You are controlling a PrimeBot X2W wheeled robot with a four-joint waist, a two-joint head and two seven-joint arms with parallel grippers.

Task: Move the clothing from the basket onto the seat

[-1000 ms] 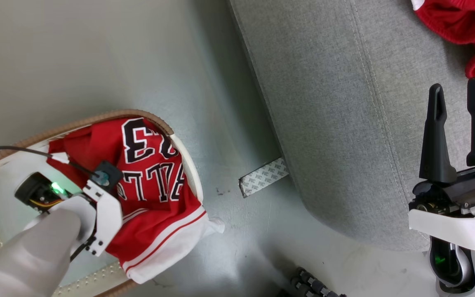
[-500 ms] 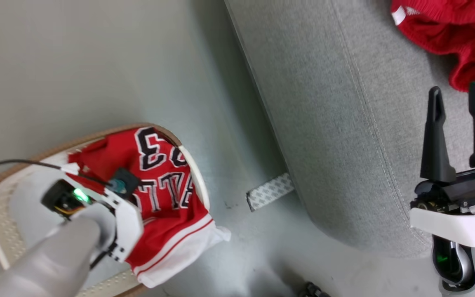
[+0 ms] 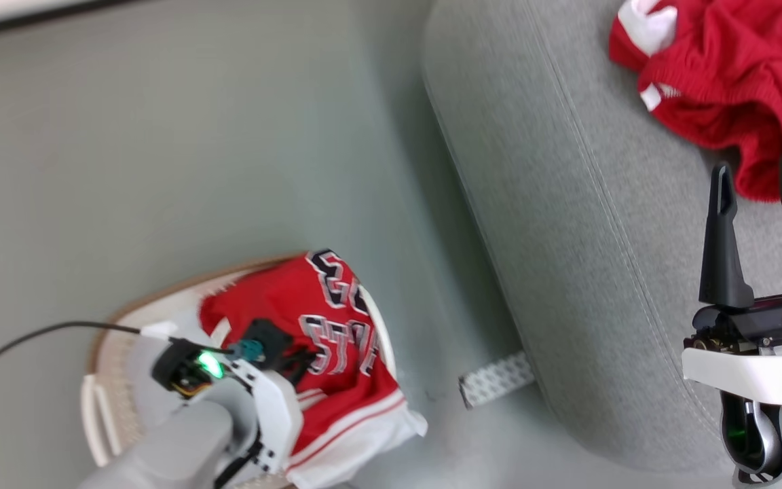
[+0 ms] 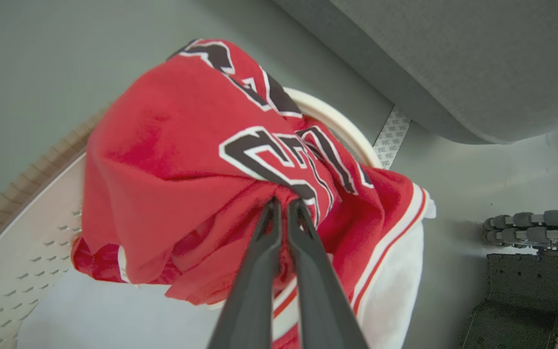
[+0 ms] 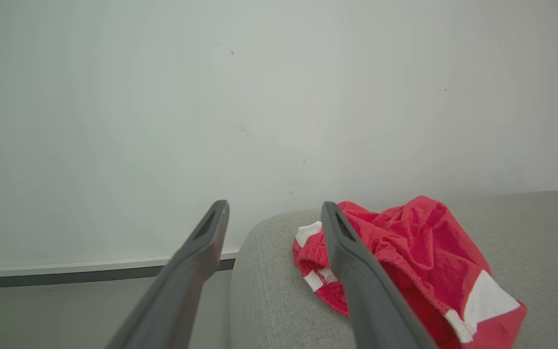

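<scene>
Left gripper: we are seeing the left gripper (image 4: 283, 202) with its two dark fingers pressed together, pinching a fold of the red jersey (image 4: 172, 145) right at the black, white-edged lettering.
Red jersey: it is bunching up around the pinch and lying across the basket (image 4: 22, 252). Its white-trimmed hem is hanging over the rim on the side facing the seat (image 3: 567, 258).
Basket: we are looking at a white wall dotted with holes under a tan-brown rim. It is standing on the grey floor (image 3: 194, 170) near the seat, apart from it.
Basket bottom: the plain pale bottom (image 4: 104, 315) is showing inside the basket beneath the jersey.
Right gripper: the right gripper (image 3: 757, 173) is hovering over the seat with its fingers spread wide, and we are finding nothing between them.
Second red garment: a second red garment (image 3: 723, 81) with white trim is lying crumpled on the seat cushion, just beyond the right gripper's fingertips in the head view. We cannot tell whether they are touching it.
Tape strip: a patterned white strip (image 3: 496, 388) is lying on the floor at the foot of the seat, between seat and basket.
Cable: a black cable (image 3: 24, 336) is curving over the floor to the left wrist.
Wall: in the right wrist view we are facing a pale wall (image 5: 259, 97) rising behind the seat.
</scene>
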